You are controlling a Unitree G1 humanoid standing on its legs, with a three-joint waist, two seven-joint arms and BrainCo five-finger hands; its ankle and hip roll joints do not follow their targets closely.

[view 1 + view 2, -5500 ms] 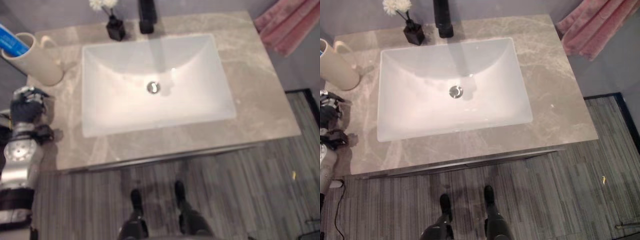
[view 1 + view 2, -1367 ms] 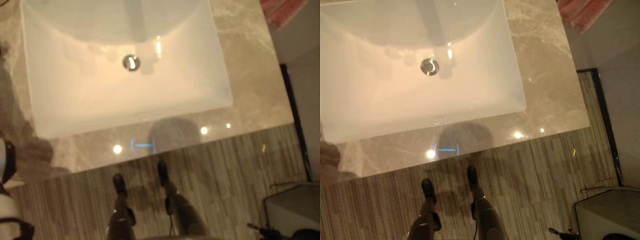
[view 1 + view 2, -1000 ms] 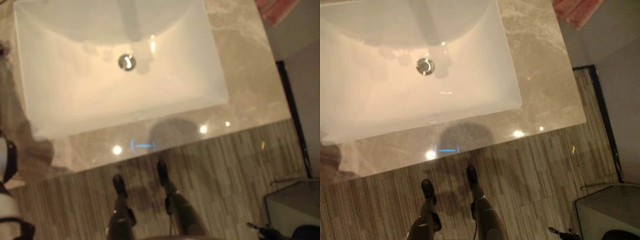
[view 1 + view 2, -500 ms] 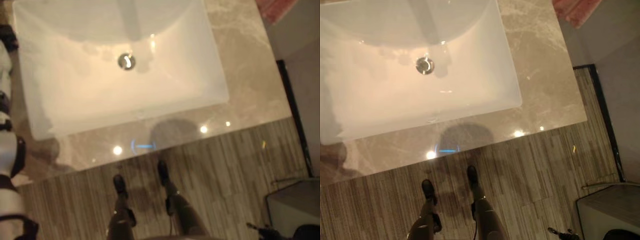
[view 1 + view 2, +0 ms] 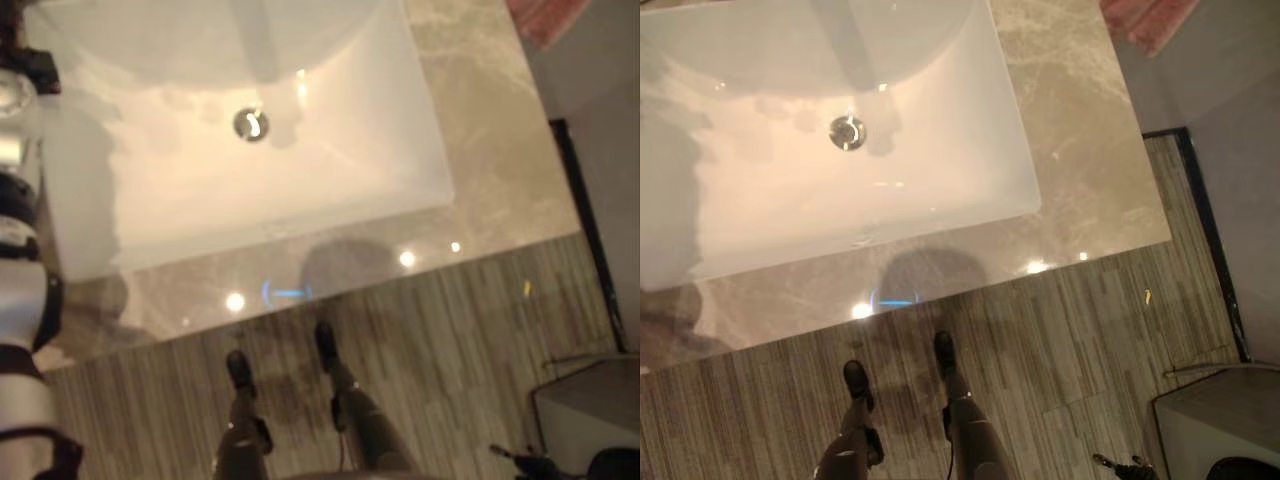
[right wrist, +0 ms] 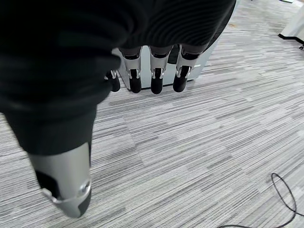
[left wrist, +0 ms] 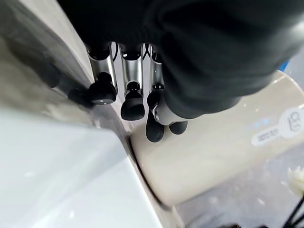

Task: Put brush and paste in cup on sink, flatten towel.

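— Grey-veined marble counter runs round the white rectangular sink basin, striped grey floor on the near side. Where's the cup?

— From my left wrist camera, the cream ceramic cup stands on the counter just beside the basin's corner. It looks upright, but I can't tell for sure from this close. A bit of blue shows past its rim; I can't tell what it is.

— And the left hand?

— My left hand hangs just beside the cup, fingers closed and curled, dark tips toward the cup's wall. I can't tell whether they touch it. From the head camera, that arm reaches up the far left side of the basin.

— Right hand?

— My right hand hangs low over the floor, fingers straight, empty.

— Towel?

— A corner of pink cloth towel shows at the far right, past the counter's edge.
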